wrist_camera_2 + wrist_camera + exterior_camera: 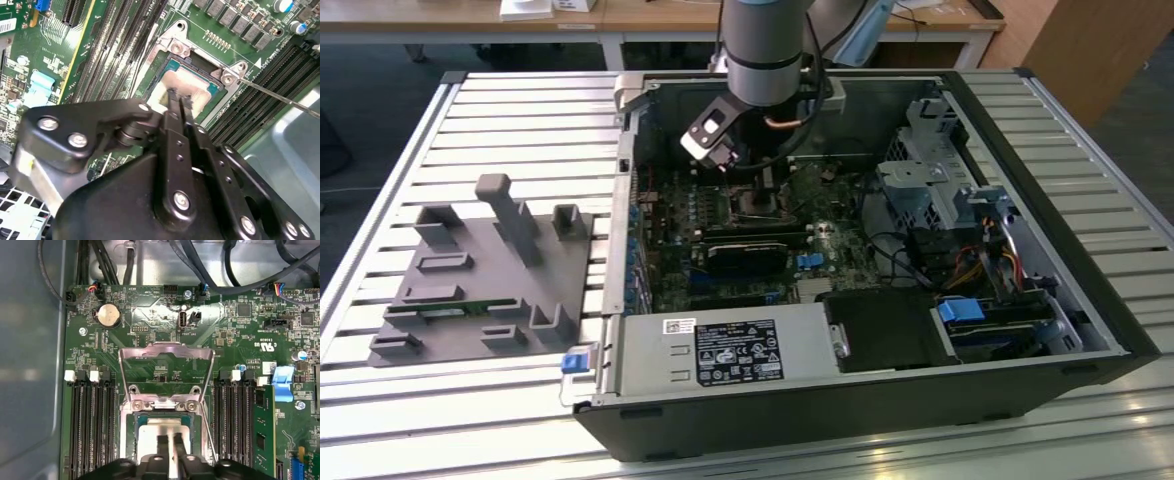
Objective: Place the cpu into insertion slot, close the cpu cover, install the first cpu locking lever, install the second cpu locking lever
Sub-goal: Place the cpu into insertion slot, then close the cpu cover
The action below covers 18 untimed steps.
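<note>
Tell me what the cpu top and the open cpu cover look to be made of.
The cpu: likely metal, a pale matte silver-grey lid that glares softly under the light. The cpu cover: seemingly thin stamped sheet metal, bare silver with a dull sheen and folded edges, the green board visible through its window.

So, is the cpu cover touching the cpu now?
Apart. In the first wrist view the cpu cover stands swung open on its hinge, with its frame clear of the cpu.

Exterior view overlooks the case (854, 405); both wrist views close above the insertion slot (132, 432) (159, 75)
</note>
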Each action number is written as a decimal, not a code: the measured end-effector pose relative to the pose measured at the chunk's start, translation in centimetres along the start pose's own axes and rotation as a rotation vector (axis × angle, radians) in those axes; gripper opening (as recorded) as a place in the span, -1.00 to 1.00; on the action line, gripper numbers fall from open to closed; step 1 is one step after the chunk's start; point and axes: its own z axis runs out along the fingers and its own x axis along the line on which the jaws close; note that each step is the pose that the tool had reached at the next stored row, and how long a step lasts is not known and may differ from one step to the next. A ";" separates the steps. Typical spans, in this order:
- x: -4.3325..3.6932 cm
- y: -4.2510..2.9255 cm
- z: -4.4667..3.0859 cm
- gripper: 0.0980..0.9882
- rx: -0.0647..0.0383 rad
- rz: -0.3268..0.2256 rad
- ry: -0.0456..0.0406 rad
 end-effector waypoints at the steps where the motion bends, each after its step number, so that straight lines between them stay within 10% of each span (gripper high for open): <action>1: 0.00 0.00 -0.06 -0.93 0.001 0.000 0.0004; 18: 0.01 0.06 -0.85 -0.98 0.008 0.000 0.0030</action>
